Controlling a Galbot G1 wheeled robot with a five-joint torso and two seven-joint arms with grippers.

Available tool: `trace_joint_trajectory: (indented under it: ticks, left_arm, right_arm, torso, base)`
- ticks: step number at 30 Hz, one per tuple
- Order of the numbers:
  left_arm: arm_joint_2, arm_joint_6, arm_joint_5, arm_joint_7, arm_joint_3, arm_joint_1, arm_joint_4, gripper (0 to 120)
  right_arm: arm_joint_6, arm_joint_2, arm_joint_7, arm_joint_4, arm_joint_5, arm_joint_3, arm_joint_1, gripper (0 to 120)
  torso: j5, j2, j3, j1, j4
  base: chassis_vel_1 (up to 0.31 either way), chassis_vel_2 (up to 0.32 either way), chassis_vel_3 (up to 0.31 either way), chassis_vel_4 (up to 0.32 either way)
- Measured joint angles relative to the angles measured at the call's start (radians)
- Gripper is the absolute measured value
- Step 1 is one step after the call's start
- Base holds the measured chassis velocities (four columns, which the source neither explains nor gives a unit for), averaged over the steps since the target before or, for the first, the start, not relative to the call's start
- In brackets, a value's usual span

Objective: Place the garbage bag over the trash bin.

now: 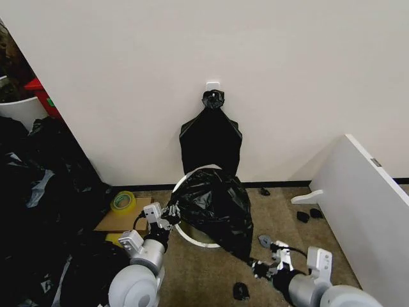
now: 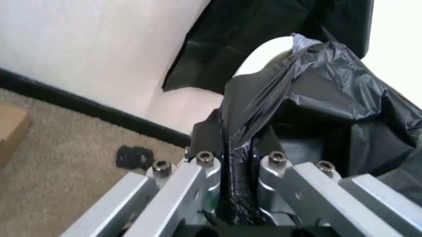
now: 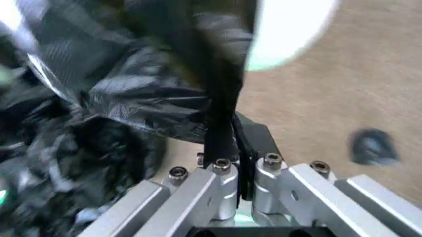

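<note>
The trash bin (image 1: 185,235) is a white bucket on the carpet by the wall; its rim shows as a white arc. The garbage bag (image 1: 217,208), black and crinkled, drapes over the bin's mouth and right side. My left gripper (image 1: 171,214) is at the bin's left rim, shut on the bag's edge. In the left wrist view the gripper (image 2: 238,168) pinches a fold of the bag (image 2: 316,84) in front of the bin (image 2: 264,54). My right gripper (image 1: 259,267) is low at the right, shut on the bag's lower corner. In the right wrist view the gripper (image 3: 245,170) clamps a taut strip of the bag (image 3: 221,118).
A flat black bundle (image 1: 211,141) hangs from a wall hook behind the bin. A heap of black plastic (image 1: 38,192) fills the left. A tape roll (image 1: 123,201) lies on cardboard (image 1: 115,220). A white board (image 1: 364,204) leans at the right. Small black bits (image 1: 241,291) dot the carpet.
</note>
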Motion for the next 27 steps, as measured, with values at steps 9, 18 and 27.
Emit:
trace_joint_trajectory:
  ticks: [9, 18, 27]
  left_arm:
    - [-0.036, 0.021, -0.037, -0.049, 0.028, -0.009, -0.005, 4]
    - [-0.061, 0.028, -0.049, -0.089, 0.031, -0.034, 0.013, 4]
    - [-0.077, 0.033, -0.061, -0.122, 0.033, -0.051, 0.036, 4]
  right_arm:
    - [0.0, 0.009, -0.138, 0.0, -0.135, -0.119, 0.09, 0]
    - [0.0, 0.012, -0.181, -0.048, -0.345, -0.254, 0.086, 0]
    - [0.001, 0.031, -0.161, -0.147, -0.454, -0.307, 0.142, 0]
  torso:
    - [0.0001, 0.0, 0.0, 0.0, 0.0001]
    - [0.0002, 0.0, 0.0, 0.0, -0.0001]
    - [0.0001, 0.0, 0.0, 0.0, 0.0001]
  base:
    - [0.0, 0.0, 0.0, 0.0]
    - [0.0, 0.0, 0.0, 0.0]
    - [0.0, 0.0, 0.0, 0.0]
